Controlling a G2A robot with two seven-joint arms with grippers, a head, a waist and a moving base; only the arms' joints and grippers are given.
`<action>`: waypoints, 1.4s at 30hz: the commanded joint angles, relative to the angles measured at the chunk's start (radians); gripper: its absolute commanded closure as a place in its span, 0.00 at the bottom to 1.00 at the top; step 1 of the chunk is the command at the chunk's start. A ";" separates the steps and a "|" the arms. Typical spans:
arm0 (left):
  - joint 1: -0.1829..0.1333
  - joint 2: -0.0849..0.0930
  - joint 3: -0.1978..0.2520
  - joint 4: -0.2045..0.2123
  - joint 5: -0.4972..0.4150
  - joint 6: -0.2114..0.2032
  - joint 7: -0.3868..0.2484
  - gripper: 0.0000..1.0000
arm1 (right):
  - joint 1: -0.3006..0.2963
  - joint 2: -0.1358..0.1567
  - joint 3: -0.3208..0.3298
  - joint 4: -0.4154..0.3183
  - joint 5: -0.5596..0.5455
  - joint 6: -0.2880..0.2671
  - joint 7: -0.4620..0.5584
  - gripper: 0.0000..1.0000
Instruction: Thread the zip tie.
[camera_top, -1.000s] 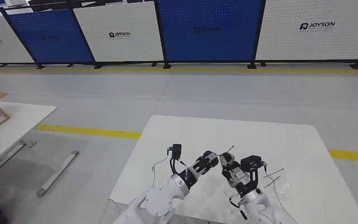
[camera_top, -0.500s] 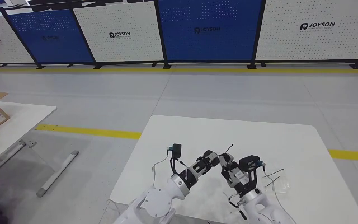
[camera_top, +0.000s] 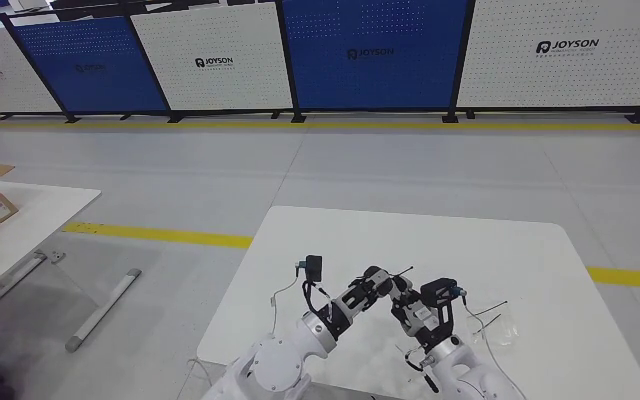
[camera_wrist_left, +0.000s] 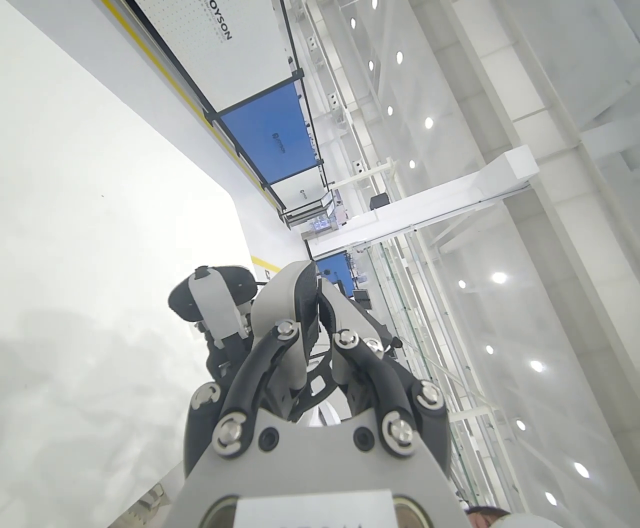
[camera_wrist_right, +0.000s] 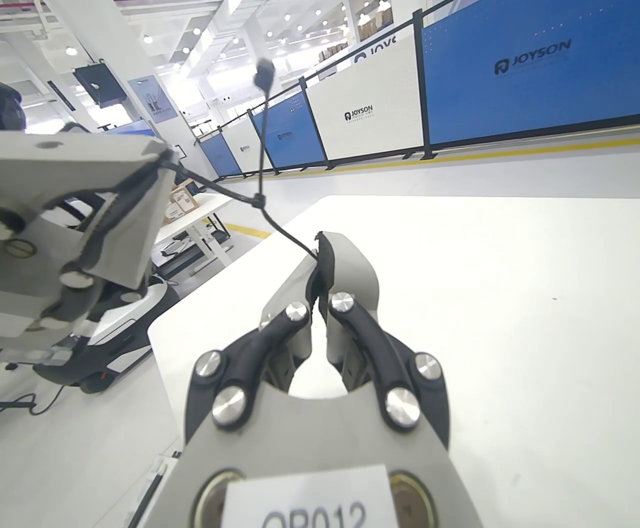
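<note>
Clamping zip tie (camera_wrist_right: 257, 201), right pincer (camera_wrist_right: 320, 250) faces left pincer (camera_wrist_left: 316, 285).

White table (camera_top: 520, 250), blue and white partition panels (camera_top: 375, 80), yellow floor line (camera_top: 150, 234)

Top view looks forward and down from behind the arms across the table (camera_top: 500, 250), panels (camera_top: 375, 55) at 12 o'clock; wrist views sit close behind the left gripper (camera_wrist_left: 314, 280) and right gripper (camera_wrist_right: 320, 252), all sharing table and panels.

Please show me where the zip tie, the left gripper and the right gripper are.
zip tie (camera_wrist_right: 258, 200): right wrist view, on the strap's thick joint.
left gripper (camera_wrist_left: 317, 281): left wrist view, between its fingertips.
right gripper (camera_wrist_right: 321, 256): right wrist view, between its fingertips.
</note>
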 joint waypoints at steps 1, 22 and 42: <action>0.003 0.001 -0.005 -0.005 0.002 -0.002 0.001 1.00 | 0.001 0.000 0.000 0.005 0.002 -0.002 0.001 1.00; 0.035 0.004 -0.023 -0.046 0.020 -0.022 0.001 1.00 | 0.011 -0.005 -0.006 0.035 -0.001 -0.011 -0.001 1.00; -0.027 -0.005 -0.047 0.081 -0.052 0.079 0.029 1.00 | -0.107 0.017 0.176 -0.033 0.183 -0.098 -0.100 0.00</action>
